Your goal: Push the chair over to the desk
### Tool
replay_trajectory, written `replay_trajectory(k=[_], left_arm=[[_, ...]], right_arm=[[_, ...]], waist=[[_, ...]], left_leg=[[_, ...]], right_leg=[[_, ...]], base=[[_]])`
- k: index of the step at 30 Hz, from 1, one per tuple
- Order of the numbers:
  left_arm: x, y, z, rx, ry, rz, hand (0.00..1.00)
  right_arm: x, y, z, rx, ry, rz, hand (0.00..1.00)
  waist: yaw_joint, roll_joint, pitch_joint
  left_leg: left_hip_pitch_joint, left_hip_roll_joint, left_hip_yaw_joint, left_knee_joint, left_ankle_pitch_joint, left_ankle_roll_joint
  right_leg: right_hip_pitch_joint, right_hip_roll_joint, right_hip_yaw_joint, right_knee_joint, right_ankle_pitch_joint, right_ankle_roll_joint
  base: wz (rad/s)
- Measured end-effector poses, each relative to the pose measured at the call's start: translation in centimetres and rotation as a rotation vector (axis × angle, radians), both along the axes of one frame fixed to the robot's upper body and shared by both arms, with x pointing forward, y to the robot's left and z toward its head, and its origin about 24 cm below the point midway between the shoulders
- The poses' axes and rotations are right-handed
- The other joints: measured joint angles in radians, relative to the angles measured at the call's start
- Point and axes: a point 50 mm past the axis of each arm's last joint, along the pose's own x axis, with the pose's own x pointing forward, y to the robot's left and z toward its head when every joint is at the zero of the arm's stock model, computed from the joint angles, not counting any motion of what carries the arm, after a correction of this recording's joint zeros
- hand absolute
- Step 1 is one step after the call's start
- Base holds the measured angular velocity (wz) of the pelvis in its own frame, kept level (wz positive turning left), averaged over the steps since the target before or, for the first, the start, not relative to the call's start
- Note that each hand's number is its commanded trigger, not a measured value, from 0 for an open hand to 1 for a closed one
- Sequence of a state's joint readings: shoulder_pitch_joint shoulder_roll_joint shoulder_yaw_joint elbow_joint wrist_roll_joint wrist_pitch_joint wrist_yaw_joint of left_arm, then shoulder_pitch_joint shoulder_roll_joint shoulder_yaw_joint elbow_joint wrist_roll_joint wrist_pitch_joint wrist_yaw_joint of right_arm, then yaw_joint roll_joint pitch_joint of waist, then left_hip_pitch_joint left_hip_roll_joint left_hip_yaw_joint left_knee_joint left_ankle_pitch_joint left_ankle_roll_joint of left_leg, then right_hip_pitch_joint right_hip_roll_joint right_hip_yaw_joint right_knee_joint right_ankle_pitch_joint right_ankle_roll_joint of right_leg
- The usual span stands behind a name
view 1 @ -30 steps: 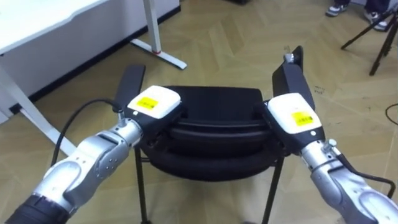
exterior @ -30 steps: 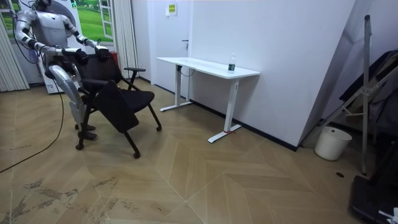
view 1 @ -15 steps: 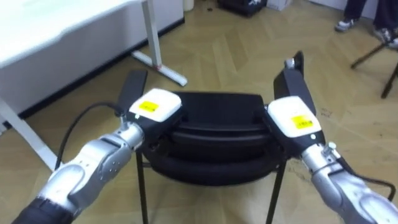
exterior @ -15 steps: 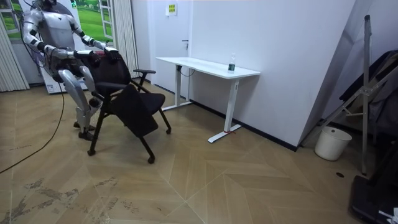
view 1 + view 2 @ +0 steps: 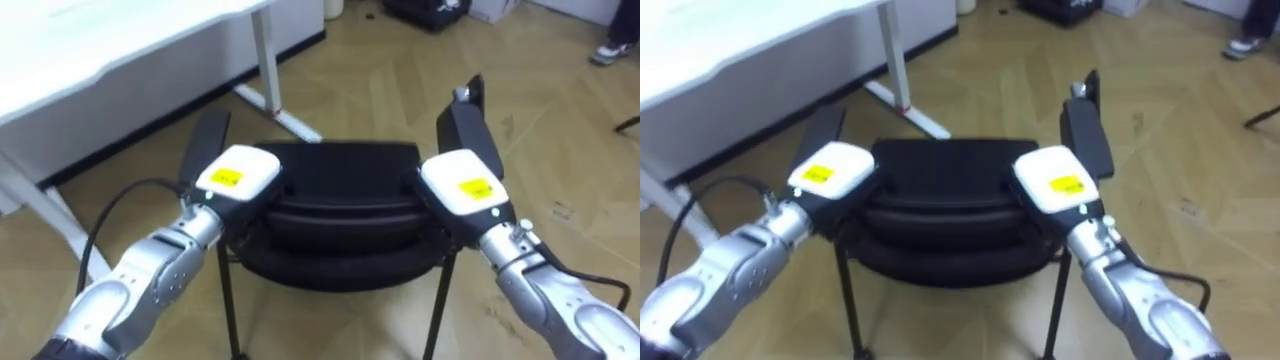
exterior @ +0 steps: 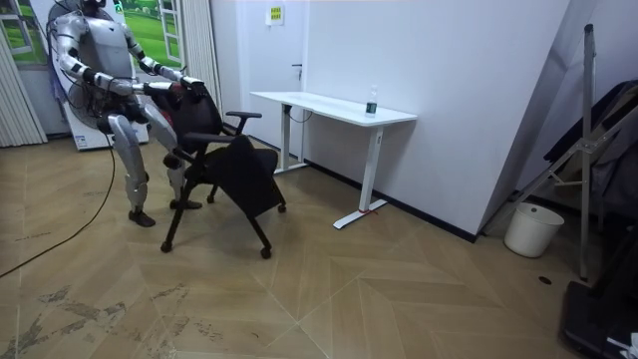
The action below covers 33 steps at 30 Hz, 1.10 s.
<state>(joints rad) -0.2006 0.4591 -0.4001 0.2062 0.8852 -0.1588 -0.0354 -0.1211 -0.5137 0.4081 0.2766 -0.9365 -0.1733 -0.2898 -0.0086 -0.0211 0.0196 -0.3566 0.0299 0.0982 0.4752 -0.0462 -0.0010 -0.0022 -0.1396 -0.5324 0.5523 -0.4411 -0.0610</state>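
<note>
Along the left runs a white desk (image 5: 120, 45), standing on a herringbone wood floor (image 5: 560, 120). Straight ahead is the black chair (image 5: 345, 200), seen from behind and above its backrest. The left hand (image 5: 237, 178) lies on the backrest's top left corner and the right hand (image 5: 462, 185) on its top right corner (their fingers merge with the dark frame, so I cannot tell whether they are curled round it). In the room view the robot stands behind the chair, which is near the desk's end; a white bucket (image 6: 526, 229) stands by the wall at the far right.
</note>
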Motion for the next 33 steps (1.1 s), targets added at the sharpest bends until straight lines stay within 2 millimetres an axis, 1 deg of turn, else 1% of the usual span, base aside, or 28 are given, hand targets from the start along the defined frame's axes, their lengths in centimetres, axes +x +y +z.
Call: replay_trajectory(k=[2,3,4,5,6,7,8,10,11,12,13,14,15,16,17,18,19,20,21,22,23,24,25,26,28,29,30,33], left_arm=[[0.2,0.0,0.3,-0.003,-0.011,0.002,1.00],[0.2,0.0,0.3,-0.003,-0.011,0.002,1.00],[0.3,0.0,0.2,-0.008,-0.010,0.006,1.00],[0.3,0.0,0.3,-0.009,-0.011,0.008,1.00],[0.4,-0.1,0.3,-0.010,-0.010,0.009,1.00],[0.4,-0.2,0.3,-0.015,-0.012,0.010,1.00],[0.5,-0.2,0.4,-0.019,-0.013,0.011,1.00],[0.6,-0.2,0.5,-0.019,-0.015,0.011,1.00],[0.6,-0.1,0.5,-0.017,-0.013,0.013,1.00],[0.6,-0.1,0.4,-0.016,-0.012,0.013,1.00],[0.6,-0.2,0.4,-0.012,-0.008,0.007,1.00],[0.7,-0.2,0.6,-0.013,-0.017,0.000,1.00],[0.7,-0.2,0.7,-0.012,-0.022,-0.002,1.00],[0.8,0.0,0.8,-0.005,-0.030,-0.002,1.00],[0.9,0.2,0.9,-0.002,-0.034,0.008,1.00],[1.0,0.4,0.9,0.005,-0.032,0.014,1.00],[1.2,0.7,0.7,-0.001,-0.027,0.027,1.00],[1.2,0.9,0.4,0.001,-0.020,0.036,1.00],[1.2,0.9,0.3,0.002,-0.016,0.040,1.00],[1.3,1.3,0.4,0.010,-0.020,0.046,1.00],[1.2,1.4,0.5,0.015,-0.020,0.046,1.00],[1.2,1.3,0.5,0.011,-0.020,0.046,1.00],[1.3,1.3,0.5,0.010,-0.023,0.045,1.00],[1.3,1.1,0.7,0.004,-0.029,0.041,1.00],[1.4,0.9,0.9,0.004,-0.039,0.039,1.00],[1.4,0.9,1.0,0.009,-0.046,0.040,1.00],[1.4,0.9,1.0,0.009,-0.047,0.043,1.00],[1.2,1.0,0.8,0.014,-0.036,0.054,1.00]], right_arm=[[0.3,0.0,0.5,-0.011,-0.019,0.005,1.00],[0.5,0.1,0.5,-0.013,-0.021,0.005,1.00],[0.6,0.1,0.7,-0.016,-0.022,0.006,1.00],[0.7,0.1,0.8,-0.018,-0.026,0.007,1.00],[0.7,0.1,0.8,-0.018,-0.027,0.007,1.00],[0.7,-0.1,0.9,-0.022,-0.033,0.010,1.00],[0.8,-0.1,1.0,-0.023,-0.038,0.010,1.00],[1.0,-0.1,1.1,-0.022,-0.042,0.010,1.00],[1.1,-0.1,0.9,-0.020,-0.037,0.013,1.00],[1.2,-0.1,0.8,-0.018,-0.033,0.012,1.00],[1.0,-0.2,0.3,-0.009,-0.025,0.005,1.00],[0.9,-0.4,0.1,0.007,-0.021,-0.001,1.00],[0.8,-0.4,0.1,0.011,-0.020,-0.003,1.00],[1.0,-0.2,0.1,0.014,-0.021,-0.008,1.00],[1.5,0.1,0.3,0.004,-0.035,0.003,1.00],[1.7,0.3,0.5,-0.003,-0.042,0.011,1.00],[2.1,0.6,0.7,-0.013,-0.047,0.020,1.00],[2.2,1.0,0.5,-0.012,-0.039,0.023,1.00],[2.2,1.2,0.3,-0.009,-0.035,0.024,1.00],[2.2,1.4,0.2,-0.003,-0.030,0.026,1.00],[2.1,1.5,0.1,0.004,-0.025,0.023,1.00],[2.1,1.4,0.1,0.003,-0.023,0.020,1.00],[2.3,1.4,0.1,0.006,-0.019,0.011,1.00],[2.4,1.2,0.1,0.003,-0.020,0.008,1.00],[2.5,1.0,0.3,0.002,-0.027,0.007,1.00],[2.5,1.1,0.5,0.003,-0.032,0.008,1.00],[2.5,1.1,0.5,0.003,-0.035,0.009,1.00],[2.4,1.3,0.5,-0.005,-0.026,0.012,1.00]], waist=[[0.018,0.001,-0.0005],[0.019,0.000,-0.0002],[0.021,0.000,-0.0005],[0.018,-0.003,0.0004],[0.012,-0.008,-0.0002],[0.004,-0.012,-0.0008],[-0.001,-0.017,0.0002],[0.006,-0.021,0.0013],[0.013,-0.021,0.0017],[0.015,-0.018,0.0029],[0.015,-0.019,0.0027],[0.016,-0.014,0.0018],[0.019,-0.011,0.0014],[0.042,-0.006,0.0034],[0.052,0.004,0.0067],[0.053,0.016,0.0082],[0.060,0.033,0.0108],[0.063,0.031,0.0114],[0.064,0.026,0.0104],[0.063,0.013,0.0142],[0.067,0.011,0.0071],[0.070,0.016,0.0036],[0.082,0.020,0.0017],[0.087,0.022,0.0011],[0.087,0.028,0.0003],[0.075,0.028,0.0002],[0.069,0.029,-0.0003],[0.077,0.030,0.0005]], left_leg=[[0.008,-0.008,0.042,0.002,-0.024,0.016],[0.012,-0.010,0.057,0.000,-0.031,0.022],[0.024,-0.023,0.070,-0.002,-0.046,0.034],[0.033,-0.042,0.069,0.003,-0.063,0.042],[0.036,-0.053,0.070,0.008,-0.069,0.046],[0.039,-0.072,0.076,0.022,-0.085,0.059],[0.048,-0.078,0.081,0.039,-0.097,0.070],[0.060,-0.092,0.072,0.059,-0.109,0.076],[0.063,-0.099,0.064,0.071,-0.115,0.077],[0.064,-0.096,0.067,0.077,-0.122,0.076],[0.080,-0.082,0.085,0.066,-0.141,0.081],[0.104,-0.054,0.088,0.055,-0.172,0.084],[0.108,-0.043,0.074,0.057,-0.181,0.077],[0.108,-0.039,0.047,0.063,-0.198,0.069],[0.108,-0.037,0.008,0.067,-0.212,0.060],[0.109,-0.037,-0.009,0.065,-0.214,0.057],[0.120,-0.037,-0.045,0.056,-0.219,0.048],[0.141,-0.039,-0.067,0.048,-0.226,0.035],[0.149,-0.041,-0.082,0.049,-0.232,0.026],[0.153,-0.040,-0.114,0.077,-0.257,0.007],[0.139,-0.028,-0.132,0.132,-0.292,-0.019],[0.138,-0.011,-0.133,0.148,-0.303,-0.028],[0.143,0.019,-0.126,0.146,-0.309,-0.033],[0.145,0.037,-0.124,0.137,-0.306,-0.038],[0.146,0.060,-0.118,0.121,-0.301,-0.054],[0.148,0.063,-0.116,0.108,-0.295,-0.065],[0.154,0.064,-0.116,0.104,-0.294,-0.067],[0.188,0.068,-0.112,0.094,-0.289,-0.076]], right_leg=[[0.016,-0.019,-0.019,-0.003,-0.011,0.020],[0.023,-0.024,-0.023,0.004,-0.013,0.024],[0.027,-0.044,-0.030,0.039,-0.016,0.029],[0.010,-0.079,-0.018,0.125,-0.014,0.033],[-0.003,-0.096,0.003,0.170,-0.012,0.036],[-0.026,-0.117,0.054,0.246,0.000,0.057],[-0.035,-0.122,0.106,0.291,0.010,0.072],[-0.034,-0.117,0.152,0.319,0.033,0.081],[-0.030,-0.096,0.175,0.323,0.063,0.086],[-0.025,-0.081,0.182,0.322,0.084,0.085],[-0.015,-0.049,0.202,0.325,0.133,0.083],[-0.042,-0.021,0.223,0.369,0.206,0.102],[-0.063,-0.015,0.234,0.401,0.220,0.107],[-0.123,-0.013,0.263,0.453,0.156,0.108],[-0.195,-0.008,0.284,0.473,0.084,0.090],[-0.233,-0.008,0.288,0.464,0.067,0.087],[-0.303,-0.008,0.308,0.394,0.057,0.087],[-0.344,-0.014,0.339,0.279,0.062,0.093],[-0.357,-0.018,0.354,0.208,0.077,0.095],[-0.369,-0.020,0.380,0.083,0.161,0.097],[-0.354,-0.009,0.361,0.074,0.231,0.061],[-0.341,0.001,0.337,0.073,0.221,0.055],[-0.319,0.016,0.303,0.060,0.215,0.028],[-0.303,0.029,0.281,0.047,0.211,0.014],[-0.283,0.038,0.245,0.030,0.200,0.004],[-0.270,0.039,0.219,0.028,0.184,0.004],[-0.265,0.038,0.209,0.026,0.177,0.005],[-0.228,0.038,0.200,0.024,0.152,0.004]], base=[[0.22],[0.24],[0.41],[0.52],[0.69],[0.77],[0.71],[0.44],[0.36],[0.54],[0.75],[0.76],[0.43],[0.08],[0.05],[0.22],[0.46],[0.55],[0.71],[0.85],[0.80],[0.64],[0.50],[0.48],[0.55],[0.63],[0.54],[0.18]])
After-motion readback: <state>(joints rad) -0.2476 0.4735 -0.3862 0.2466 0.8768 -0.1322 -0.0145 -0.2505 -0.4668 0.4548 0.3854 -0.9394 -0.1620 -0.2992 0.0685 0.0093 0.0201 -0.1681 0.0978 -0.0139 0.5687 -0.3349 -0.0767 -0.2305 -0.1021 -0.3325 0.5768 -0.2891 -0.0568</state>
